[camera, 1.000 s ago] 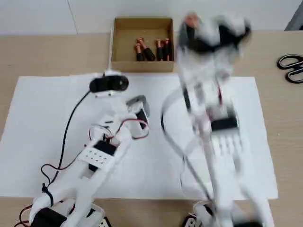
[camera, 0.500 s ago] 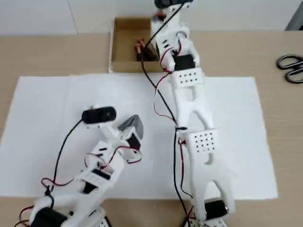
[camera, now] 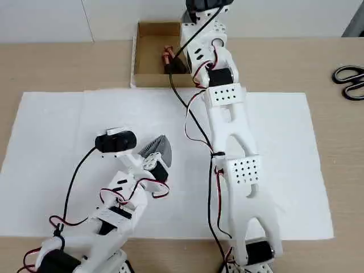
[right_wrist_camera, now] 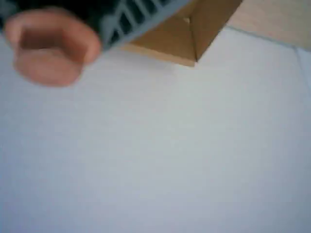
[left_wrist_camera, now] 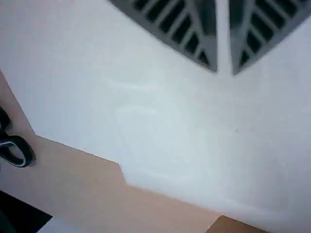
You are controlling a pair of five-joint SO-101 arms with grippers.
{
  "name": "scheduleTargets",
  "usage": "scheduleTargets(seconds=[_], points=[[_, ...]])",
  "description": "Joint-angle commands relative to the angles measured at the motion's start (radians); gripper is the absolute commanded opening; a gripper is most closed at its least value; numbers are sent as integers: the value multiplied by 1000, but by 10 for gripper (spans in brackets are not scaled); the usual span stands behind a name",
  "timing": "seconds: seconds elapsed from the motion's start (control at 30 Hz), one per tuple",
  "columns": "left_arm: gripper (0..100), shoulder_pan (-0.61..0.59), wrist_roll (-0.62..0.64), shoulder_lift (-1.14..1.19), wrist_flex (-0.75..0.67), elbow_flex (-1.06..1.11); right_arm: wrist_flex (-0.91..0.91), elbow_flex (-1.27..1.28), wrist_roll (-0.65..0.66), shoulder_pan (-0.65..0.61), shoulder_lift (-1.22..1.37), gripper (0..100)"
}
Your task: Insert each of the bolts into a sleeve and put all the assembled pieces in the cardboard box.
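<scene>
The cardboard box (camera: 148,54) stands at the table's far edge, with copper-and-black assembled pieces (camera: 169,57) lying inside. My right arm (camera: 210,51) stretches out over the box's right half and its wrist covers the box there. In the right wrist view my right gripper (right_wrist_camera: 80,31) is shut on a copper-coloured bolt piece (right_wrist_camera: 48,56), with a box corner (right_wrist_camera: 201,29) just beyond. My left gripper (camera: 157,149) hovers over the white paper (camera: 57,142), its fingers (left_wrist_camera: 184,29) closed to a thin slit with nothing between them.
Scissors (camera: 350,79) lie on the bare wood at the far right, and their handle (left_wrist_camera: 12,148) also appears in the left wrist view. The white paper sheet (left_wrist_camera: 170,121) covers most of the table in front of the box.
My right arm has swung from above the paper to over the box, carrying the copper piece. My left arm has drawn back a little toward the near edge.
</scene>
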Motion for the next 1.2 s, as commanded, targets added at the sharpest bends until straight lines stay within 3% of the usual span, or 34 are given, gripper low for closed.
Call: scheduleTargets(seconds=[0.0,0.2,0.37,1.17], points=[[6,6,2,0,-21,-4,-33,3,-31,22,-30,2],[6,6,2,0,-21,-4,-18,40,-31,30,-5,2],[6,6,2,0,-21,-4,96,35,-32,25,-4,2],[6,37,0,-3,-21,-1,88,118,-29,31,22,3]])
